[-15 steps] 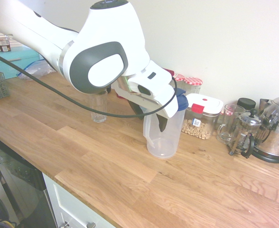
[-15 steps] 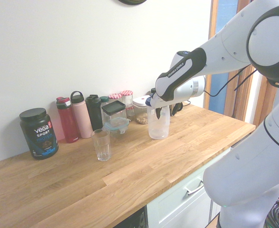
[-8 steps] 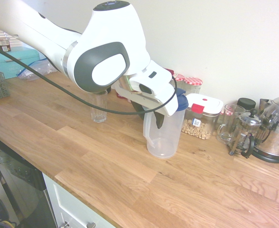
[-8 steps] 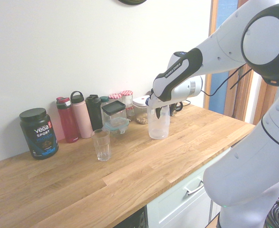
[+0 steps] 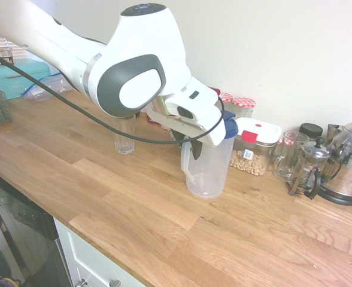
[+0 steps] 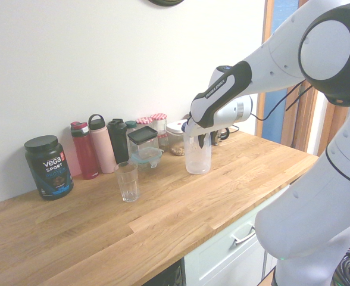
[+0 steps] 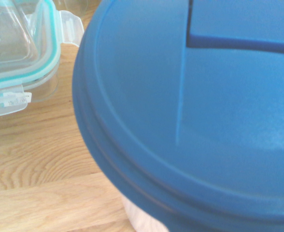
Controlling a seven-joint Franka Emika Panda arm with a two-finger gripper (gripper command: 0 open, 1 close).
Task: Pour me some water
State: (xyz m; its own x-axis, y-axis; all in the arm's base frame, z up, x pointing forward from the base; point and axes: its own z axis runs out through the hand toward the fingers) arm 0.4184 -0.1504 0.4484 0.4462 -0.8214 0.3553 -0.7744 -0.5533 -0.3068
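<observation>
Since a second ago the gripper has eased in on the jug and its dark fingers are drawing together around the handle side, though I can't tell whether they're clamped yet. The jug stands upright on the counter, blue lid on. The glass waits well apart, at the jug's eight o'clock in the second exterior view, so lifting and pouring looks next.

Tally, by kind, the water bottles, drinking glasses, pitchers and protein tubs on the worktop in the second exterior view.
Water bottles: 3 (red, pink, black)
Drinking glasses: 1
Pitchers: 1
Protein tubs: 1
Total: 6
</observation>
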